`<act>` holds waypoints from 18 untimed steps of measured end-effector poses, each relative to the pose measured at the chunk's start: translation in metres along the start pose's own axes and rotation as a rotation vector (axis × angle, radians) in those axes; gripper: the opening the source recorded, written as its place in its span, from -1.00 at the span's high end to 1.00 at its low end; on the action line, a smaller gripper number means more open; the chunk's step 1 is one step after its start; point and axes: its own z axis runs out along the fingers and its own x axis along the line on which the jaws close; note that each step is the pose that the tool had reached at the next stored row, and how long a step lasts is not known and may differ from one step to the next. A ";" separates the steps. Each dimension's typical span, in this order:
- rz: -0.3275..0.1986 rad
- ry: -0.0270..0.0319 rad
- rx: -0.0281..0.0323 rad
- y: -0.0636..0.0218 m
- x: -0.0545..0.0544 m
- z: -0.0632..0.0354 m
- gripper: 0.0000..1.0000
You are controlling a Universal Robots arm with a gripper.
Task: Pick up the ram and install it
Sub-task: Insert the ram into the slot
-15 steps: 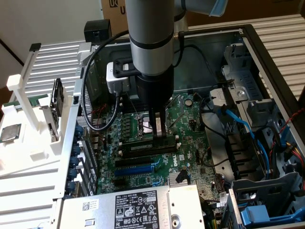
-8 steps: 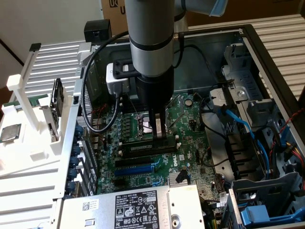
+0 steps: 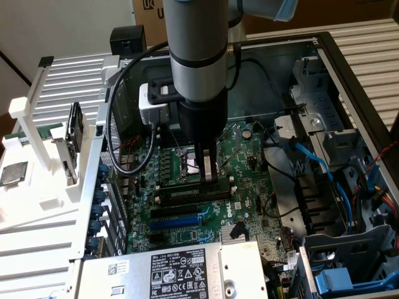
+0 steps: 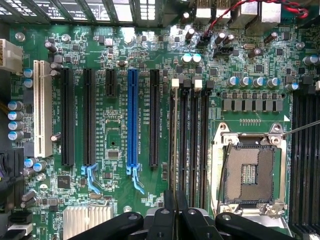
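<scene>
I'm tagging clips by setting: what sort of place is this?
Probably a workshop or lab bench for PC assembly: an open computer case, its bare motherboard, and a white parts rack beside it.

ram (image 3: 184, 197) (image 4: 175, 145) | long narrow stick, dark chips | upright on edge | along black memory slot (image 4: 184, 145)

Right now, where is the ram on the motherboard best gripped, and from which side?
Pinch the ram across its two flat faces near mid-length, coming straight down: it stands on edge on the motherboard, so only its thin top edge is free.
</scene>
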 end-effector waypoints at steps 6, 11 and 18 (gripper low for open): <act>0.000 -0.0030 -0.0002 0.0000 0.000 0.0017 0.76; 0.000 -0.0057 -0.0002 0.0001 0.001 0.0036 0.76; 0.000 -0.0086 -0.0003 0.0001 0.001 0.0053 0.76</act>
